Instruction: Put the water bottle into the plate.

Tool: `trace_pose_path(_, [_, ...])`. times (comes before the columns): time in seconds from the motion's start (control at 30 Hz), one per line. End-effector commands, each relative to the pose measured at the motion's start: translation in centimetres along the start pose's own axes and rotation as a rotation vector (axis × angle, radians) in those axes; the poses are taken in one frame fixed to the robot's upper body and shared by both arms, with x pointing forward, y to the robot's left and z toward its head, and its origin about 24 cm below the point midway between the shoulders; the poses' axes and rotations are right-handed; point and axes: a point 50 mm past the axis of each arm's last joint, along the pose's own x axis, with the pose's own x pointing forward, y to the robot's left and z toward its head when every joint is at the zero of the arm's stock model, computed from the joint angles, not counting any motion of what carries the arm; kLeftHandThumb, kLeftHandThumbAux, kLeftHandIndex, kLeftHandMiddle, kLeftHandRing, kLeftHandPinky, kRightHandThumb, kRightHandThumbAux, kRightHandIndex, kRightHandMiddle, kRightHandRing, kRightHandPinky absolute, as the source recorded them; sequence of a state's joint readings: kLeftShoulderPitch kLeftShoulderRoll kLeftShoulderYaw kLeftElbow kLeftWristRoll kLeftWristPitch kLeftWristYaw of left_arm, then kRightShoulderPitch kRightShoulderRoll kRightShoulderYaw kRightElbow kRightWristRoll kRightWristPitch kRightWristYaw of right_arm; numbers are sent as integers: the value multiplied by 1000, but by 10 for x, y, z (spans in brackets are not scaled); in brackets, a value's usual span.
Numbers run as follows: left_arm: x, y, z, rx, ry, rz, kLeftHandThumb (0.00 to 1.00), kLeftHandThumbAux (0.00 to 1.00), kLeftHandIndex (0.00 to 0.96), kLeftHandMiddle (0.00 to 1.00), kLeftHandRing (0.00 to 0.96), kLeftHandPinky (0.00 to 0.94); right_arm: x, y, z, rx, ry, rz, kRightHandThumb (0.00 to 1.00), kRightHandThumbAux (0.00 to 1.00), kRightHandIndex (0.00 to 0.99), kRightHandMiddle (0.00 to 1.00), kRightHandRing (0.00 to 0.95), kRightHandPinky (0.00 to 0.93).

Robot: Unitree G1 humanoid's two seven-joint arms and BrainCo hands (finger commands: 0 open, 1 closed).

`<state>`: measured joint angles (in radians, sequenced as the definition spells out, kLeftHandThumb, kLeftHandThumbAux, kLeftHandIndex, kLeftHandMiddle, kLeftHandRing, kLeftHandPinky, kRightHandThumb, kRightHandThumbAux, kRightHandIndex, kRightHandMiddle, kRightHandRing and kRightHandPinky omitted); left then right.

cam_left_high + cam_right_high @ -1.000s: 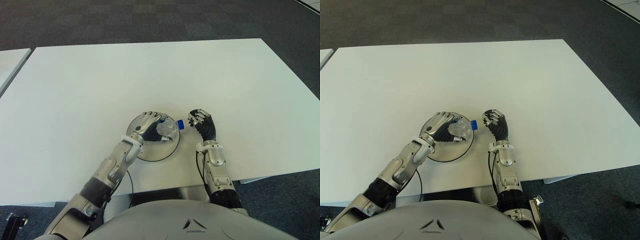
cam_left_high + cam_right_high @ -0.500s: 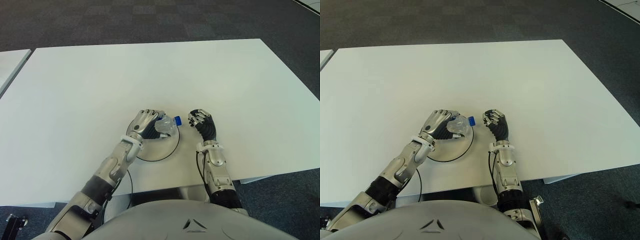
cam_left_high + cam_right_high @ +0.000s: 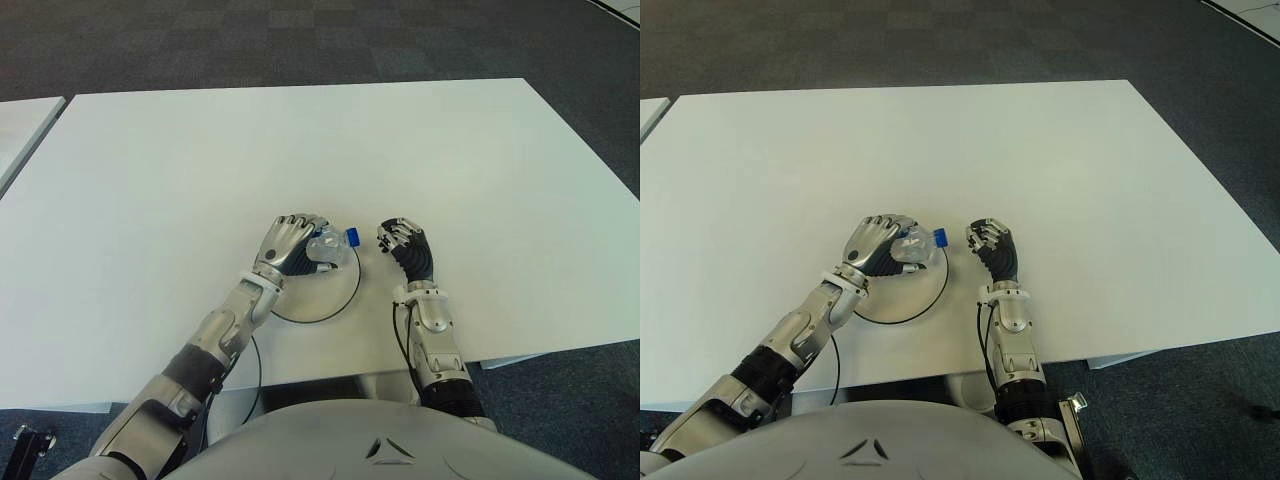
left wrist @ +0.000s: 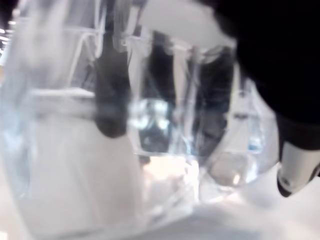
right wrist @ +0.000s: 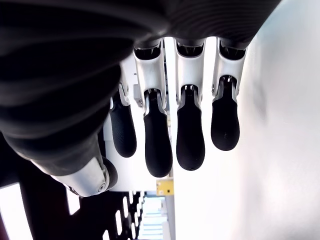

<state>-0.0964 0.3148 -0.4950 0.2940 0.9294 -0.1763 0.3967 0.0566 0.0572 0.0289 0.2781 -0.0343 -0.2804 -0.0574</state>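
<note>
Lower gently, keep the cap clear of the rim, loosen the grip only once the body settles flat. Left hand (image 3: 289, 244) just below frame centre, fingers wrapped round the clear water bottle (image 3: 328, 248), blue cap (image 3: 352, 237) pointing right; wrist view filled with crumpled plastic against the fingers (image 4: 112, 95). Bottle over the far edge of the round white plate (image 3: 325, 298), contact impossible to judge. Nothing else in the plate. Right hand (image 3: 403, 243) just right of it on the white table (image 3: 300, 140), fingers (image 5: 190, 135) curled, empty.
</note>
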Motion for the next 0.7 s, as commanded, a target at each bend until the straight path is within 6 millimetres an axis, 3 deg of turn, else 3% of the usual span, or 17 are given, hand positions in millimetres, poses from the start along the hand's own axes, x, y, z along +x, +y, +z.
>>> trace_pose_path(0.03, [-15,-19,-10,17,36,-146,462,490,151,169,153,160,-2,3,-2,26,14,-7,707,729,433,608,614,623])
trace_pose_path(0.27, [-15,-20,-13,42,36,-182,295,542,38,36,27,24,-2,4,-2,21,14,-6,706,729,433,611,615,618])
trace_pose_path(0.7, [-15,-20,-13,45,68,-216,131,519,0,0,0,0,-2,4,-2,26,14,-6,705,729,433,611,613,617])
